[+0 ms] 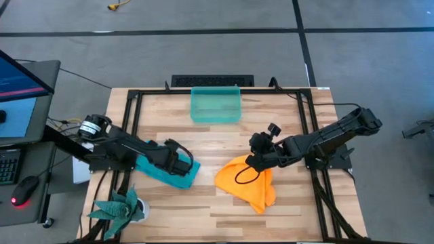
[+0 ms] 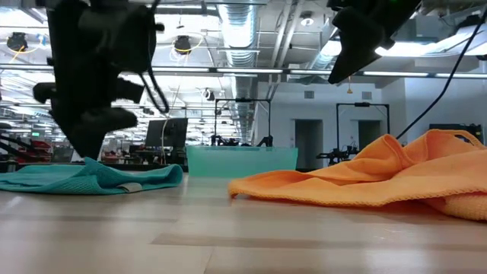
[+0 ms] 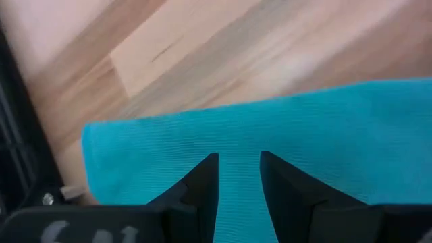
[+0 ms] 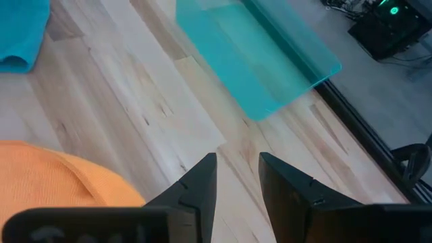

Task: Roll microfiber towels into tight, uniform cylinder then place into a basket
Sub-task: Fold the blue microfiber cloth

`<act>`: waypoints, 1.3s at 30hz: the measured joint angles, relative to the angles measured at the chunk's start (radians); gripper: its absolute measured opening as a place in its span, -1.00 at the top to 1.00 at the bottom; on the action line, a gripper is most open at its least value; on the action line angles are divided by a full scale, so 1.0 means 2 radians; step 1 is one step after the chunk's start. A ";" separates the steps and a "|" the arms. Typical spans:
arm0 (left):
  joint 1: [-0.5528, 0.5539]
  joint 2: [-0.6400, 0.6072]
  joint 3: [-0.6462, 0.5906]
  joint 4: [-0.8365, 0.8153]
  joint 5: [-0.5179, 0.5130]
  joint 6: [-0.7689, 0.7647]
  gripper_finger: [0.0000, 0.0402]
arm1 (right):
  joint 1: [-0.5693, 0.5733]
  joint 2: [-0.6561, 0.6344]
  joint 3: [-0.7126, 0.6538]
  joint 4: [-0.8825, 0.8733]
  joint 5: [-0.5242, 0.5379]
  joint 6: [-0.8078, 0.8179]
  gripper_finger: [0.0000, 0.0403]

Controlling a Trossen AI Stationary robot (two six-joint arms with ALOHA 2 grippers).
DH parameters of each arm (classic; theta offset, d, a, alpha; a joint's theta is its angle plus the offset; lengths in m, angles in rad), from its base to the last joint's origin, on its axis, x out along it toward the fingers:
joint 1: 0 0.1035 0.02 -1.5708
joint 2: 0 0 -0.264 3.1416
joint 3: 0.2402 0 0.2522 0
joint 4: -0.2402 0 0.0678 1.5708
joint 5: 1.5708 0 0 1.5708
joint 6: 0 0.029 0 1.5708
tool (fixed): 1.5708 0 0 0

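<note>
Left wrist view: teal towel (image 3: 270, 128) under left gripper (image 3: 239, 177)

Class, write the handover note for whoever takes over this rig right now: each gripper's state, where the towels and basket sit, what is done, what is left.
Left gripper: low over the teal towel at the table's left, fingers slightly parted with cloth showing between them; a grip cannot be confirmed.
Right gripper: raised above the upper edge of the orange towel, fingers parted, holding nothing.
Basket: at the table's far middle edge, empty.
Done: nothing rolled; the teal towel lies flat, the orange one crumpled.
Left: roll both towels tight and place them in the basket.
</note>
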 joint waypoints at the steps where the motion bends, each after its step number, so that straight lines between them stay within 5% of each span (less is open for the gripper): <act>1: 0.005 0.000 -0.007 0.001 0.005 -0.003 0.49 | 0.000 0.000 0.000 0.000 0.000 0.000 0.34; 14: 0.041 -0.002 -0.056 0.109 0.000 0.061 0.49 | -0.005 0.000 0.000 0.000 0.000 0.000 0.34; 21: 0.060 0.000 -0.055 0.238 -0.051 0.261 0.49 | 0.003 0.000 0.000 0.002 0.000 0.007 0.34; 29: 0.063 0.000 -0.055 0.487 0.016 0.500 0.49 | 0.014 0.000 0.000 0.002 0.000 0.017 0.34; 35: 0.062 0.000 -0.053 0.487 -0.006 0.538 0.49 | 0.025 0.000 0.000 0.002 0.000 0.017 0.34; 39: 0.058 0.000 -0.024 0.396 -0.006 0.512 0.49 | 0.033 0.000 -0.001 0.003 -0.011 0.030 0.34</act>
